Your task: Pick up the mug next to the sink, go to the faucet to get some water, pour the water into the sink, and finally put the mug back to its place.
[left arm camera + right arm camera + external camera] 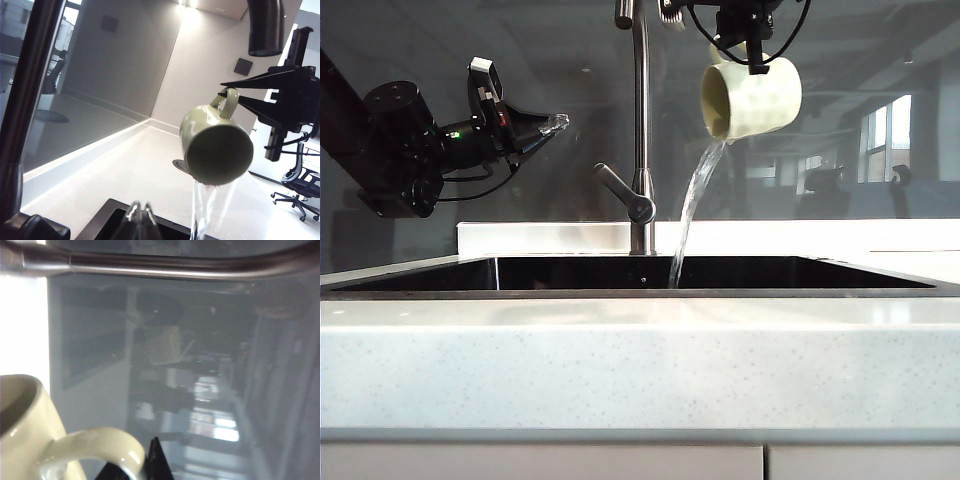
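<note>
Right claw [226,93]; tipped cream mug [752,98]

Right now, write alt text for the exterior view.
The right gripper holds a cream dimpled ceramic mug tipped sideways, pouring water into the glossy black sink beside the brushed-steel gooseneck faucet. The left gripper hovers shut, left of it.

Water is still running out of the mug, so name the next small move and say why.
Probably hold the tilt until the stream stops: the right end effector holds the cream dimpled ceramic mug by its handle, tipped beside the steel gooseneck faucet, and water falls into the black basin sink.
</note>
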You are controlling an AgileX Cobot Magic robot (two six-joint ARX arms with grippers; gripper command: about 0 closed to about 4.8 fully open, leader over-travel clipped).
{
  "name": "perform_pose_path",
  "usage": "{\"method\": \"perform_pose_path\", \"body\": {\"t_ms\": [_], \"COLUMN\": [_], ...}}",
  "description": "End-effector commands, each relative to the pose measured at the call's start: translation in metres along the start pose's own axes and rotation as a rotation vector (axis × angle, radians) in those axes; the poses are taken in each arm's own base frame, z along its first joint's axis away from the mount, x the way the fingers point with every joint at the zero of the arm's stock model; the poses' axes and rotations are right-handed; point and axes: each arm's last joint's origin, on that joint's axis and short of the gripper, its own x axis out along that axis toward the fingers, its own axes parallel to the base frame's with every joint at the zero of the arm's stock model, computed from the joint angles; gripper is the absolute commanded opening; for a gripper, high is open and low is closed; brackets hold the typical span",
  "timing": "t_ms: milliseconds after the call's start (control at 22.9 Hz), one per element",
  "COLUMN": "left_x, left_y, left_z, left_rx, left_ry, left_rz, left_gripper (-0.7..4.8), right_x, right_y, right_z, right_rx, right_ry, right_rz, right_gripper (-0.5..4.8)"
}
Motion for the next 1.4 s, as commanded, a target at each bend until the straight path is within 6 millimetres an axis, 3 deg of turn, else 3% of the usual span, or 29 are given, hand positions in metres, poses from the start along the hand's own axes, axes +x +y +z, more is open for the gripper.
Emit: {"method": "perform_pose_path", "body": {"t_ms": [44,350,481,700,744,788,919,963,1094,1181,1400], "left_x": [0.001,0.001,0.001,0.001,0.001,0.001,0.001,0.001,0.003,0.007,0.008], "left_y": [-0.005,-0.005,-0.005,-0.005,-0.005,-0.005,-0.005,-0.005,-0.005,-0.006,-0.006], "left_z": [0.006,0.006,0.006,0.006,0.006,0.006,0.006,0.006,0.005,0.005,0.005], "left_rx": [0.036,0.036,0.036,-0.041,-0.051,-0.059,-0.063,-0.081,-0.100,-0.102,-0.101], "left_ry": [-0.002,-0.003,-0.003,-0.002,-0.002,-0.003,-0.002,-0.002,-0.005,-0.025,-0.044], "left_rz": [-0.014,-0.013,-0.014,-0.014,-0.014,-0.014,-0.014,-0.015,-0.017,-0.017,-0.012], "left_gripper": [-0.05,-0.05,-0.05,-0.05,-0.05,-0.05,-0.05,-0.05,-0.05,-0.05,-0.05], "right_x": [-0.009,-0.010,-0.010,-0.014,-0.016,-0.018,-0.021,-0.027,-0.040,-0.059,-0.083], "right_y": [-0.022,-0.030,-0.030,-0.028,-0.026,-0.021,-0.002,0.014,0.040,0.085,0.142], "right_z": [-0.003,-0.001,-0.001,-0.012,-0.018,-0.036,-0.070,-0.091,-0.120,-0.159,-0.194], "right_rx": [-0.094,-0.261,-0.208,0.665,0.771,1.008,1.296,1.402,1.565,1.745,1.866], "right_ry": [0.008,-0.048,-0.038,0.119,0.107,0.086,0.082,0.069,0.043,0.052,0.066], "right_rz": [-0.132,-0.226,-0.219,-0.199,-0.151,-0.066,-0.004,-0.003,-0.040,-0.154,-0.267], "right_gripper": [-0.07,-0.07,-0.07,-0.07,-0.07,-0.07,-0.07,-0.07,-0.07,-0.07,-0.07]}}
